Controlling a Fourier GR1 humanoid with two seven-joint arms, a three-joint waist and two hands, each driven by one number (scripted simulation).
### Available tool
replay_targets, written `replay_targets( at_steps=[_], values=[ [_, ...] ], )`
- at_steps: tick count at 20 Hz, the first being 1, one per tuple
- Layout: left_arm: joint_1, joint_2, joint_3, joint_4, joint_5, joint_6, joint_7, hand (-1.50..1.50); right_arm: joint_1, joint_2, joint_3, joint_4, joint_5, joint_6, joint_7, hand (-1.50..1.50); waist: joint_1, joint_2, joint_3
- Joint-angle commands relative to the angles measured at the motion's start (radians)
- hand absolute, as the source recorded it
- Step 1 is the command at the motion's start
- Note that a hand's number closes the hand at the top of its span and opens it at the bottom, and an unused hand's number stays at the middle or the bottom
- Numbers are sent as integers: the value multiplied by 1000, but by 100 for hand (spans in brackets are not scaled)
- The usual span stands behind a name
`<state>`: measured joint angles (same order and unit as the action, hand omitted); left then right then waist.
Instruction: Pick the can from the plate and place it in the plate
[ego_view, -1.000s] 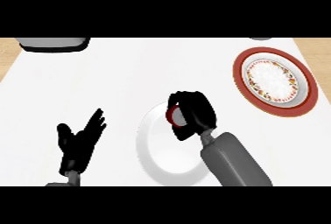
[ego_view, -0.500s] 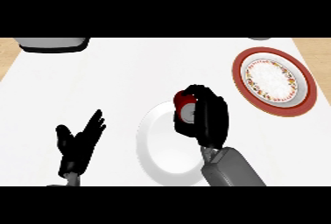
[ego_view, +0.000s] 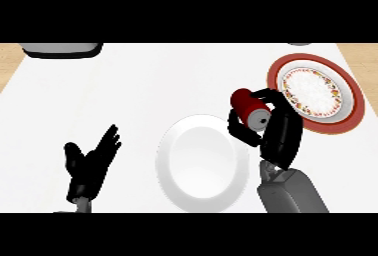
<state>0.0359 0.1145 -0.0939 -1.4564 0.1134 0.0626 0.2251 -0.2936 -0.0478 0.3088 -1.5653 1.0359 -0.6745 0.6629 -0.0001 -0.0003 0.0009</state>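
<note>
A red can (ego_view: 249, 106) with a silver end is held tilted in my right hand (ego_view: 275, 131), whose fingers curl round it. The can hangs above the counter between the plain white plate (ego_view: 201, 162) and the red-rimmed patterned plate (ego_view: 317, 94) at the right. The white plate has nothing on it. My left hand (ego_view: 88, 165) rests open at the lower left, fingers up, apart from both plates.
A grey, dark-edged object (ego_view: 60, 49) sits at the counter's back left corner. Wooden floor shows beyond the white counter (ego_view: 148, 90) at both upper corners.
My right hand has carried the can right from above the white plate, towards the red-rimmed plate. The left hand has not moved.
</note>
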Motion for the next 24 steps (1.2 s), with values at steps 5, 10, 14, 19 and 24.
replay_targets(
  at_steps=[5,10,14,19,24],
  values=[
    [-39,-50,-27,45,-39,28,-14,0,-59,-143,-226,227,-254,-158,-261,150,7,5,0],
    [-37,10,15,-35,9,-19,59,0,-123,-282,-368,382,-450,-165,-445,150,15,6,1],
    [-50,15,31,28,-1,-29,15,0,-238,-300,-458,629,-577,-185,-658,150,24,10,2],
    [1,-24,-6,8,-15,-22,-14,0,-340,-371,-592,845,-716,-103,-882,150,30,11,2],
    [-43,-3,1,-9,-10,-40,6,0,-440,-456,-628,1097,-690,-19,-807,150,58,22,2]
  ],
)
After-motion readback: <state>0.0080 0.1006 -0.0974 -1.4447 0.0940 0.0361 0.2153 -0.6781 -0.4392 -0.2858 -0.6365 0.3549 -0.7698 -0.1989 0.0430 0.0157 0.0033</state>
